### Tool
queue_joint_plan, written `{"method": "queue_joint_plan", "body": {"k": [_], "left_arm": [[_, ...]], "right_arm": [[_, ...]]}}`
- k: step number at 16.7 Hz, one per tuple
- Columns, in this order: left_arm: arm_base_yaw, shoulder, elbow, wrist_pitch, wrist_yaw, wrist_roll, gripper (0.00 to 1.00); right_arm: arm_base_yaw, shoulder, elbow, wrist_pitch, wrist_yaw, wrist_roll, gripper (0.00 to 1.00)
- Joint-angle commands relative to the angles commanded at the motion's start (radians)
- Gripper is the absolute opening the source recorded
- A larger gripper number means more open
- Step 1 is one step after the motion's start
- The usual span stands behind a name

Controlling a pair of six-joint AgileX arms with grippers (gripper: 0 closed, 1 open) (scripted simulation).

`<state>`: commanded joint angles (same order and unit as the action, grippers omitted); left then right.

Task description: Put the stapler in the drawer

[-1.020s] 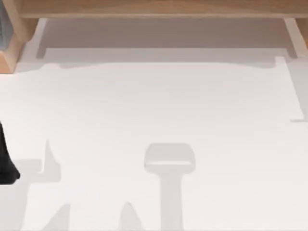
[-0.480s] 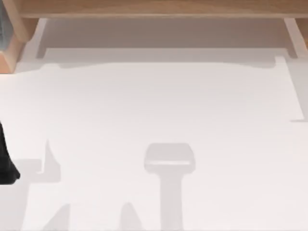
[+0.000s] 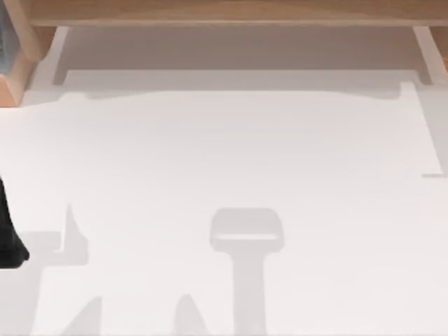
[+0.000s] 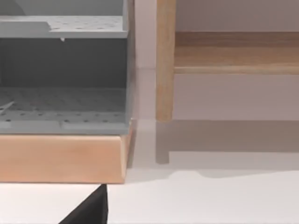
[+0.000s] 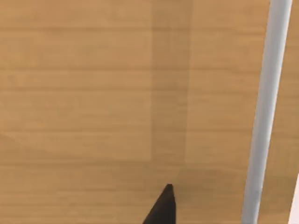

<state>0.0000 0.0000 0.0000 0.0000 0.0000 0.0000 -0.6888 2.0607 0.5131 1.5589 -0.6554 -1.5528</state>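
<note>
Top view: white table, mostly bare, crossed by soft grey shadows near its near edge. Along the far edge runs a light wooden unit, its underside recessed and shaded. At the far left corner a wooden block juts out with a strip of grey beside it.

Left arm: a dark shape at the table's left edge, about mid-depth, low over the surface. Whether its fingers are apart or together cannot be told.

Left wrist view: a grey perforated drawer set on a wooden base, with a grey perforated shelf above it. Just beside the drawer stands an upright wooden post, and a wooden rail runs off from it. A black fingertip of the left gripper shows at the picture's edge, close to the wooden base; the second finger is out of frame.

Right wrist view: a broad wood-grain panel, seen close, with a pale grey bar crossing it. One black fingertip of the right gripper pokes in; finger spacing cannot be told.

Stapler: its place cannot be told from these views.
</note>
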Motion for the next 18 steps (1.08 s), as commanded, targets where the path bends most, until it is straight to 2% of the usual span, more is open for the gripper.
{"method": "queue_joint_plan", "body": {"k": [5,15,18], "left_arm": [[0.000,0.000,0.000,0.000,0.000,0.000,1.00],[0.000,0.000,0.000,0.000,0.000,0.000,1.00],[0.000,0.000,0.000,0.000,0.000,0.000,1.00]], "right_arm": [[0.000,0.000,0.000,0.000,0.000,0.000,0.02],[0.000,0.004,0.002,-0.004,0.002,0.001,0.00],[0.032,0.028,0.062,-0.043,0.035,-0.004,0.00]]}}
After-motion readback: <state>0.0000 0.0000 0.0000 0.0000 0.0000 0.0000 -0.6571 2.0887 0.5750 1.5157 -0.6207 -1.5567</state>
